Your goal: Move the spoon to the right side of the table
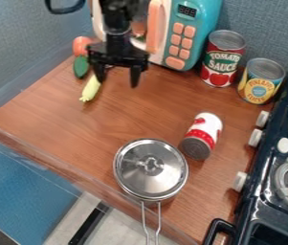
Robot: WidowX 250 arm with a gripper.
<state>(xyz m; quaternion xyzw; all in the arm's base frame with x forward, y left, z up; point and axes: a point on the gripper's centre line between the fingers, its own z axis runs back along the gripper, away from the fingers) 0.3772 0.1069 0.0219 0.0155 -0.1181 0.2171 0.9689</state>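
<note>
The tool (117, 82) hangs with its fingers apart above the surface (56, 112), near the corn (90, 89). I cannot tell where the spoon lies; best locate it first, then grip firmly and carry high past the pot (150, 170).

Toy kitchen: toy microwave (183, 36), black stove (280, 167), lidded pot (150, 168), toy cans (223, 58).

Looking down at a slant from above the bench (130, 117), facing the wall (264, 28) behind, near enough to crop microwave (202, 29) and stove (271, 213).
</note>
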